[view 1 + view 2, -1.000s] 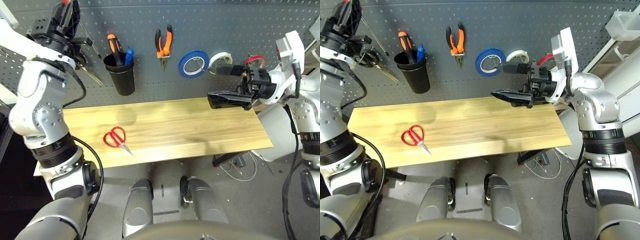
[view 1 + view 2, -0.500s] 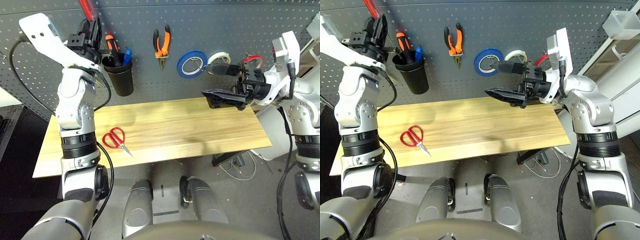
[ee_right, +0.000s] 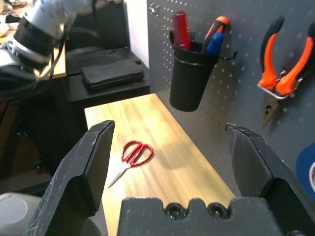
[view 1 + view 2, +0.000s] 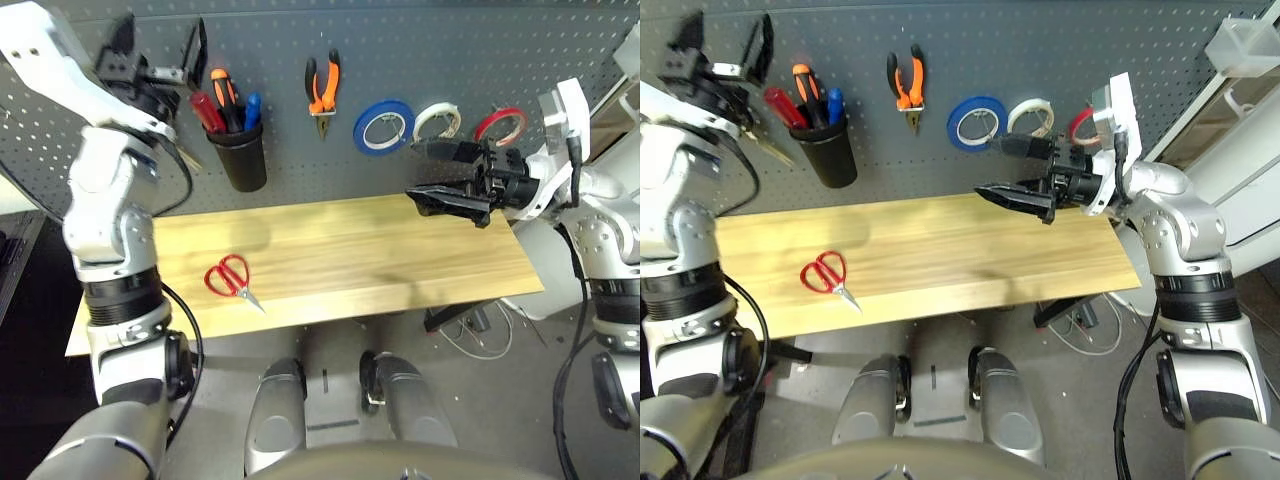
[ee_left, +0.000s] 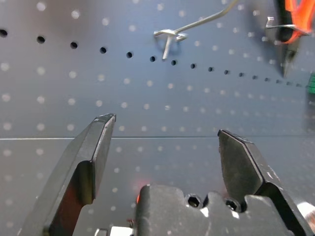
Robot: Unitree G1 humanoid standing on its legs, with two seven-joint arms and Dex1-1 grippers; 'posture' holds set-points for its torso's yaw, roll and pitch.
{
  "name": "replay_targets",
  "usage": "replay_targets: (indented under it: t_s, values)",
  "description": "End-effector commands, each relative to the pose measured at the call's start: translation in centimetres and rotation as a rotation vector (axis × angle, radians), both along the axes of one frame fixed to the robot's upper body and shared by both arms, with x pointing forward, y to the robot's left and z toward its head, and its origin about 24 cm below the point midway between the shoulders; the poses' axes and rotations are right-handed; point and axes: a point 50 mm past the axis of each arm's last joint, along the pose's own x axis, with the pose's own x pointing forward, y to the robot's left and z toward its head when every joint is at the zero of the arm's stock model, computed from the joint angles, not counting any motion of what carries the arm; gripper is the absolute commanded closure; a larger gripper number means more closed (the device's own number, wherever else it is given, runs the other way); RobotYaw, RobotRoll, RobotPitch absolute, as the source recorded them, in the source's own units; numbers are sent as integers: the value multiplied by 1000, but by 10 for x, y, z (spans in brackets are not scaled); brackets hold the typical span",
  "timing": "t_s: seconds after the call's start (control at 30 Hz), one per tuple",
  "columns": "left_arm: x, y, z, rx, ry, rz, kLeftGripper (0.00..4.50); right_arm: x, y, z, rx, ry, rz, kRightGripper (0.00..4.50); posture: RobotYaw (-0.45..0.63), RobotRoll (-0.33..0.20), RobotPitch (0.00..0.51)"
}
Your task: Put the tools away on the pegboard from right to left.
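Hanging on the pegboard (image 4: 420, 40): pliers (image 4: 324, 86) and red tape (image 4: 500, 126), with the screwdriver (image 4: 206, 110) in the cup (image 4: 240, 152). Red scissors (image 4: 230, 279) lie on the table (image 4: 400, 250). Left gripper (image 4: 155, 45) and right gripper (image 4: 440, 175) are both spread wide, holding nothing.

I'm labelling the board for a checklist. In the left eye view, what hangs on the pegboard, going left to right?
Black cup holding the red-handled screwdriver → orange-and-black-handled pliers → blue tape roll → white tape roll → red tape ring.
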Motion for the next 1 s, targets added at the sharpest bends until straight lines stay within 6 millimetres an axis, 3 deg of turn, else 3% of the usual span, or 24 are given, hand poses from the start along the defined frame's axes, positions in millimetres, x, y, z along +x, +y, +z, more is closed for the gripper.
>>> replay_targets:
  t_s: [0.03, 0.2, 0.27, 0.33, 0.4, 0.6, 0.7, 1.0]
  values:
    - [-18, -7, 5, 44, 72, -97, 31, 1, 7, -15, -40, 27, 39, 0, 135, 0, 143]
    - [-39, -24, 7, 106, 177, -237, 31, 3, 16, -30, -73, 48, 84, 0, 193, 0, 147]
    - [-47, -30, -2, 119, 254, -299, 31, 4, 20, -35, -90, 45, 105, 0, 209, 0, 149]
    - [-56, -30, -19, 114, 370, -353, 31, 5, 23, -39, -109, 41, 121, 0, 218, 0, 149]
    - [-68, -25, -49, 76, 527, -383, 31, 5, 26, -48, -144, 34, 133, 0, 215, 0, 153]
    - [-84, -12, -107, -27, 757, -292, 31, -3, 37, -72, -214, -5, 162, 0, 180, 0, 174]
    - [-81, -3, -154, -49, 911, -147, 31, -11, 48, -81, -216, -37, 159, 0, 141, 0, 195]
    - [-59, 16, -218, -48, 1057, 145, 31, -30, 76, -95, -207, -111, 102, 0, 77, 0, 261]
